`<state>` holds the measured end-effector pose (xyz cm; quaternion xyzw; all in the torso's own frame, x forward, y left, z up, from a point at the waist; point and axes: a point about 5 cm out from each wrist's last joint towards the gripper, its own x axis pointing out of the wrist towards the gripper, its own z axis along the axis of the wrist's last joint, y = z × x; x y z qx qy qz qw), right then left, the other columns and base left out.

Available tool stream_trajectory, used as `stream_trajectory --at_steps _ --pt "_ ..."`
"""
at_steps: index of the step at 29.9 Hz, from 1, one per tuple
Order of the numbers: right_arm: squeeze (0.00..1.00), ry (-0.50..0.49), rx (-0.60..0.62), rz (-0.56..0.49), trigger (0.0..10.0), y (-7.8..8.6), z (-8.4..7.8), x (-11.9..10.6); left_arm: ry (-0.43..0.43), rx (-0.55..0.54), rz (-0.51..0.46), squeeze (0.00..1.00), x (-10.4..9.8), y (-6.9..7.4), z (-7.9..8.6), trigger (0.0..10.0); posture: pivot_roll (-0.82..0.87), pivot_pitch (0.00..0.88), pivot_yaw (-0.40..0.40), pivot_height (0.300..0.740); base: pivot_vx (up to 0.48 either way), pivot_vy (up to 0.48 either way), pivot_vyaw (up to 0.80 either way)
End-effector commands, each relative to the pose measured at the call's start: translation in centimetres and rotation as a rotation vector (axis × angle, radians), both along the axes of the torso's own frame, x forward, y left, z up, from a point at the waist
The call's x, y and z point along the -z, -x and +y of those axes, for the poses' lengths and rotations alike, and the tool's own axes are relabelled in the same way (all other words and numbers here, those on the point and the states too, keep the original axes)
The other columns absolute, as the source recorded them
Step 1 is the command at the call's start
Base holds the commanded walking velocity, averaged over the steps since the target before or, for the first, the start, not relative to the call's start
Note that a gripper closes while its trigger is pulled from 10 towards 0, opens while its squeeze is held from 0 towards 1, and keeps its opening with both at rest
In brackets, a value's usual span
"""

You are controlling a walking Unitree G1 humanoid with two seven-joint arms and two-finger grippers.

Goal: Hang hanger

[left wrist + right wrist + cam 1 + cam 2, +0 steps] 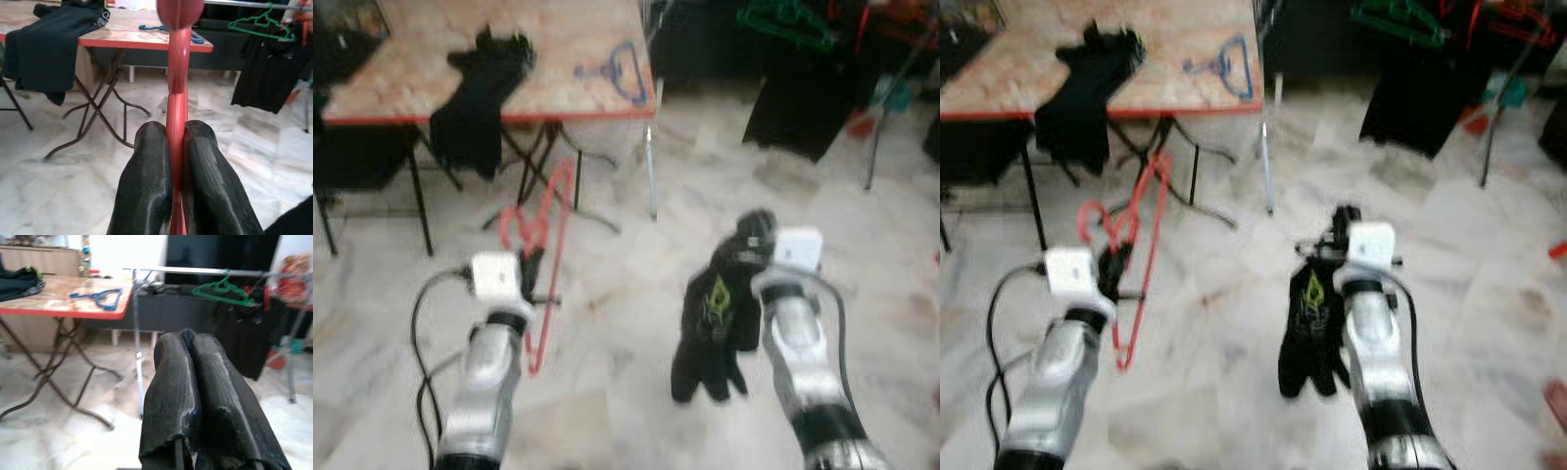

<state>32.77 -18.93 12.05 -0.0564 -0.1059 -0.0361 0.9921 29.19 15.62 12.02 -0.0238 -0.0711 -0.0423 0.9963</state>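
Two pincers are closed: a red hanger (540, 257) is clamped by the left pincer (177, 142), a black garment (713, 323) by the right pincer (188, 345).

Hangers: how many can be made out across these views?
3. A red hanger is clamped in the left gripper; a blue hanger lies on the table; a green hanger hangs on the rail. Others may be hidden among the clothes there.
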Motion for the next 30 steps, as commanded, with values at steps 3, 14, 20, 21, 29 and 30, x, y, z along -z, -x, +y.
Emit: stream_trajectory --at_steps 3,14,20,21,29,30 --pt "0.0 -0.009 -0.023 -0.054 10.0 -0.4 0.84 -1.16 -0.009 -0.029 -0.002 0.0 0.0 0.15 0.93 10.0 0.06 0.083 -0.025 0.74 0.0 0.325 0.0" --pt "0.0 -0.008 -0.023 -0.058 10.0 -0.55 0.83 -1.31 -0.011 -0.035 0.0 0.0 0.08 0.2 1.0 10.0 0.06 0.096 -0.028 0.74 0.0 0.317 0.0" --pt "0.0 -0.007 -0.022 -0.059 10.0 -0.6 0.8 -1.37 -0.012 -0.039 0.0 0.0 0.06 0.22 1.02 10.0 0.06 0.098 -0.029 0.74 0.0 0.306 0.0" --pt "0.0 -0.006 -0.022 -0.059 10.0 -0.6 0.79 -1.38 -0.012 -0.039 0.0 0.0 0.06 0.22 1.02 10.0 0.06 0.098 -0.029 0.74 0.0 0.304 0.0" --pt "0.0 -0.005 -0.022 -0.059 10.0 -0.7 0.78 -1.41 -0.013 -0.04 0.0 0.0 0.08 0.17 1.01 10.0 0.06 0.1 -0.031 0.74 0.0 0.303 0.0" --pt "0.0 -0.005 -0.022 -0.059 10.0 -0.71 0.78 -1.41 -0.012 -0.04 0.0 0.0 0.08 0.17 1.01 10.0 0.06 0.1 -0.031 0.74 0.0 0.304 0.0"
